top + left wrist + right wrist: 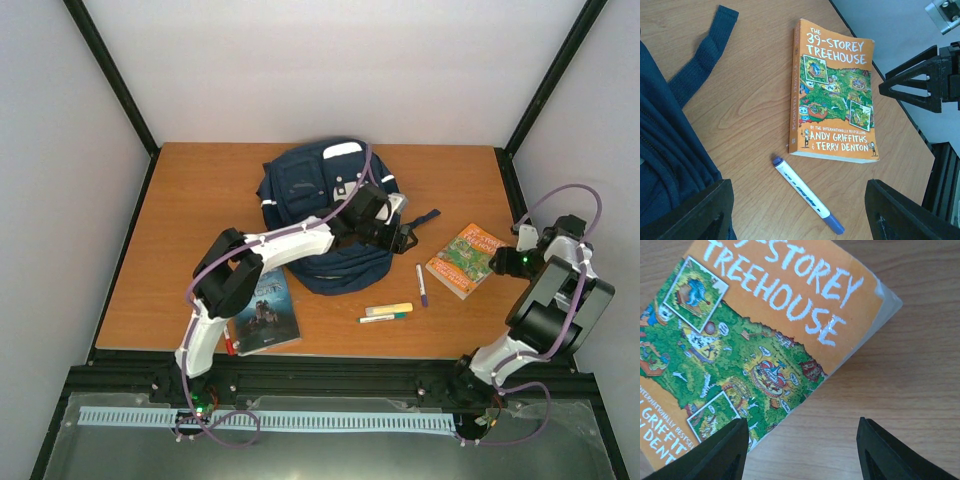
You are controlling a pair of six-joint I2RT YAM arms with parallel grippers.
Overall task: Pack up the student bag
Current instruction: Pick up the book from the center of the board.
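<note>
We judge the packing barely begun. The bag (320, 195) sits at the far middle of the table (200, 210). Outside it lie the orange book (465, 260), the dark book (268, 312), the marker (421, 285), the highlighter (390, 308) and the pen (383, 318). What is inside the bag we cannot tell. Our left gripper (800, 215) hangs by the bag's right edge, jaws wide and empty. Our right gripper (800, 450) hovers over the orange book, jaws apart, holding nothing.

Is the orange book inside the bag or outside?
Outside. The orange book lies flat, cover up, on the table, apart from the bag.
</note>
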